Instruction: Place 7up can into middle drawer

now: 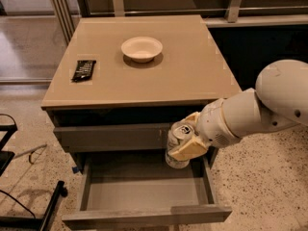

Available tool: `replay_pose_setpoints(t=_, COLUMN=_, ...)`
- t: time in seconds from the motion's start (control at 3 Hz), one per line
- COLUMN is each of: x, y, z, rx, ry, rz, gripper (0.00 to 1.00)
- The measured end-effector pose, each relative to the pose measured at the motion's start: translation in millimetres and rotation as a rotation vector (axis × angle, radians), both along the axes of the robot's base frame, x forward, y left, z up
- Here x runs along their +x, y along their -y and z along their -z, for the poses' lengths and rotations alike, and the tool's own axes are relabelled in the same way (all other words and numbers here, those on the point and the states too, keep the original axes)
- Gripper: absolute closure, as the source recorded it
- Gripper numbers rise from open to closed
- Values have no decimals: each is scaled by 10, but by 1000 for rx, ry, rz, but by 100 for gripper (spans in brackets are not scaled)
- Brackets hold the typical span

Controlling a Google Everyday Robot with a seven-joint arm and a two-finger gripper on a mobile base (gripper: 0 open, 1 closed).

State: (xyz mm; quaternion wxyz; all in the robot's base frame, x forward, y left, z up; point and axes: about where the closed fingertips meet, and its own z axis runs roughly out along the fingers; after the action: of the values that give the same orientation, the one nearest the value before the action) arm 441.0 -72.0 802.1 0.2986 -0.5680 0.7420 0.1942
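1. The drawer (pixel 139 190) stands open just below the claw (pixel 186 137), mostly to its left.
2. The can (pixel 173 153) is pinched in the claw, hanging over the drawer's right rear corner.
3. Left, I judge: lower and release.

Office-like break area: speckled floor (pixel 260 186), glass partition (pixel 29 32), drawer bench (pixel 192 71) with bowl (pixel 141 48); jaws above open drawer (pixel 144 194), gripping can (pixel 174 159).
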Motion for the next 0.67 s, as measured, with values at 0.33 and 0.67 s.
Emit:
replay_pose_setpoints(t=0.33, x=2, y=-1, z=-5, rx=0, ry=1, rz=0, gripper=100)
replay_pose_setpoints(t=0.67, x=-14, y=45, z=353, rx=-49, ry=50, rz=-31, gripper=100)
